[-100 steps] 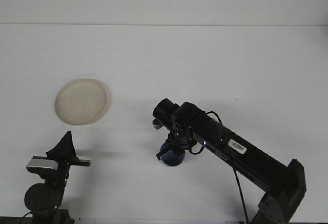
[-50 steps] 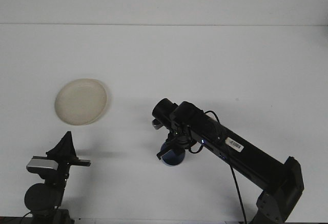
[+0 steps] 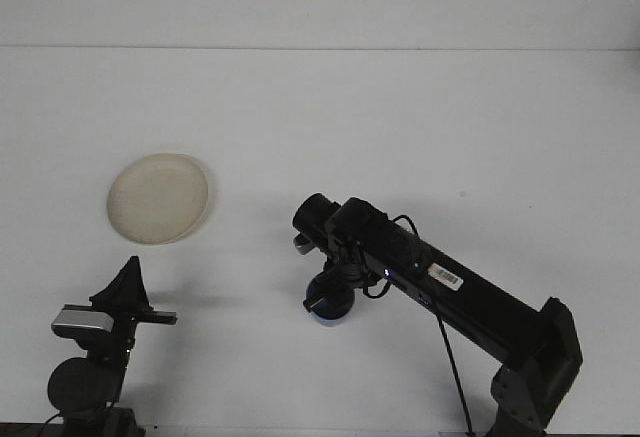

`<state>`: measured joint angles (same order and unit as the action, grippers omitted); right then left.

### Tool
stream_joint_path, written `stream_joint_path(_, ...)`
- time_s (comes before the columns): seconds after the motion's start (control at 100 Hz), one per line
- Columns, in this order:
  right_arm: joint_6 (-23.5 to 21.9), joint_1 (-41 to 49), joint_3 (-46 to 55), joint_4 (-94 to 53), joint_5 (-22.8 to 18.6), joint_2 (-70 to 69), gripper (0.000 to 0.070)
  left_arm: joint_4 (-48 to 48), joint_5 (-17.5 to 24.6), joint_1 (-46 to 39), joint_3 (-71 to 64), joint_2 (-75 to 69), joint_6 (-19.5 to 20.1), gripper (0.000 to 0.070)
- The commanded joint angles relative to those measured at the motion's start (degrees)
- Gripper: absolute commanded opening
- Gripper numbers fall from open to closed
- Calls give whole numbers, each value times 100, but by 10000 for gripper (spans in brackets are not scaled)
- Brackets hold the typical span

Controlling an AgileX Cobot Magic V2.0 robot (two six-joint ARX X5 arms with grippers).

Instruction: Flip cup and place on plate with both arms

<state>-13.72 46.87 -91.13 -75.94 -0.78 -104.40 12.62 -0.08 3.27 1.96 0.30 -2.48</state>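
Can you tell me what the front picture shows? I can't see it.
The right gripper is down over a blue cup on a white table. A cream plate sits far left, and the left gripper waits near the bottom corner.

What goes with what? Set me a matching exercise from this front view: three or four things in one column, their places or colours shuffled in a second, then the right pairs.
Things:
1. plate
2. cup
3. left gripper
4. right arm

Descriptions:
A. blue, under the right arm's gripper, near the table's middle
B. black, reaching in from the lower right corner
C. cream, round, on the table's left side, nothing on it
D. low at the left edge, apart from both plate and cup

Pairs: 1-C, 2-A, 3-D, 4-B
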Motion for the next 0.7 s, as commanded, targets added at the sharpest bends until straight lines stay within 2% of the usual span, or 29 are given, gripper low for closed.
stream_joint_path(0.0,24,68,-122,9,15,-142,371,59,-11,0,-114,-7,13,11)
stream_joint_path(0.12,28,66,-179,-22,15,-140,383,59,-11,0,-114,-7,13,11)
stream_joint_path(0.21,50,68,-328,-125,13,-138,422,59,-11,0,-116,-7,13,11)
stream_joint_path(0.42,133,9,-647,-234,-57,79,423,59,-11,0,-116,-7,13,11)
stream_joint_path(0.69,498,-503,-656,-251,-92,772,423,59,-11,0,-114,-7,13,11)
